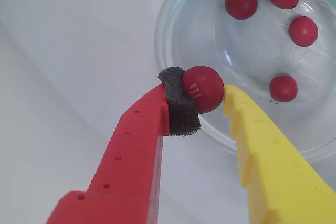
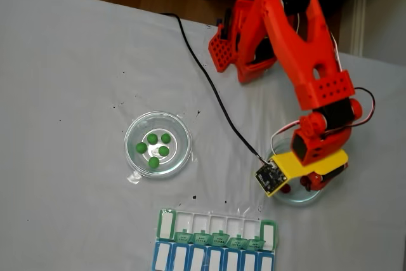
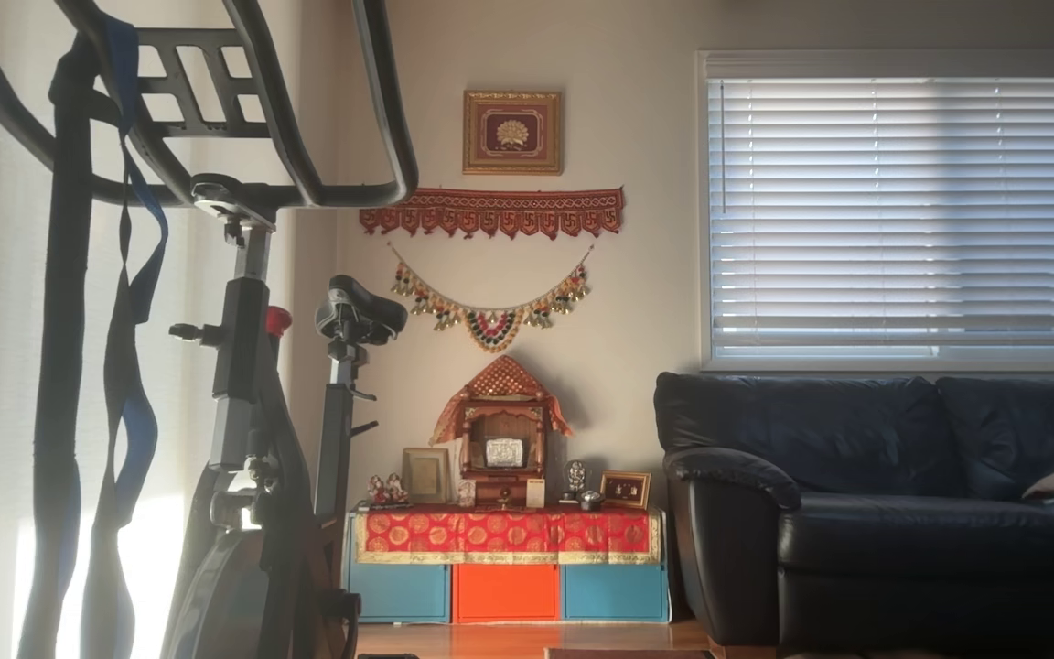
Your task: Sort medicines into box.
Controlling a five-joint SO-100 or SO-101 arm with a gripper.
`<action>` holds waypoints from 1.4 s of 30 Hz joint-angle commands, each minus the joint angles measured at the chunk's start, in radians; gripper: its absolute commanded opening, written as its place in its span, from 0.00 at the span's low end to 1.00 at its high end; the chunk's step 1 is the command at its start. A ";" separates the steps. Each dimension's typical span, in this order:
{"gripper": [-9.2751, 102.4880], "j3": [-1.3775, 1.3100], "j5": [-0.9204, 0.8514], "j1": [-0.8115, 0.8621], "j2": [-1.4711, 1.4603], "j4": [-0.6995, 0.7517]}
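Clamped between the claw, its red finger's dark foam pad and yellow finger, a dark red ball sits over the rim of a clear dish holding four more red balls; five green balls fill another dish above the green-lidded box on the desk.

Wrist view close behind gripper, fixed view overhead on table, dish shared, other view faced roomward.
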 commanded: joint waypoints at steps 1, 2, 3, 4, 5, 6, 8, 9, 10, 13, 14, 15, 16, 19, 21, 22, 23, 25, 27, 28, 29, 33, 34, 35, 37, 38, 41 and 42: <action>0.09 -0.107 0.026 0.041 0.083 0.044; 0.09 -0.133 0.028 0.055 0.075 0.063; 0.09 -0.161 0.021 0.069 0.069 0.081; 0.09 -0.193 0.020 0.084 0.052 0.103; 0.09 -0.222 0.021 0.103 0.029 0.117; 0.09 -0.245 0.026 0.121 0.005 0.123; 0.09 -0.287 0.031 0.153 -0.049 0.138; 0.09 -0.298 0.041 0.170 -0.064 0.140; 0.09 -0.304 0.044 0.189 -0.077 0.140; 0.09 -0.318 0.051 0.241 -0.104 0.124; 0.09 -0.327 0.051 0.256 -0.117 0.123; 0.09 -0.337 0.048 0.270 -0.133 0.118; 0.09 -0.347 0.046 0.282 -0.153 0.112; 0.09 -0.396 0.031 0.311 -0.235 0.098; 0.09 -0.431 0.009 0.322 -0.293 0.097; 0.09 -0.445 -0.003 0.325 -0.319 0.095; 0.09 -0.453 -0.011 0.325 -0.334 0.094; 0.09 -0.462 -0.015 0.324 -0.356 0.094; 0.09 -0.465 -0.020 0.321 -0.365 0.095; 0.09 -0.465 -0.020 0.319 -0.365 0.094; 0.09 -0.466 -0.017 0.318 -0.368 0.091; 0.09 -0.477 -0.017 0.314 -0.396 0.072; 0.09 -0.486 -0.014 0.314 -0.407 0.067; 0.09 -0.497 -0.008 0.314 -0.417 0.063; 0.09 -0.537 -0.002 0.319 -0.456 0.061; 0.09 -0.560 0.002 0.321 -0.476 0.061; 0.09 -0.600 0.014 0.322 -0.520 0.037; 0.09 -0.606 0.021 0.324 -0.523 0.021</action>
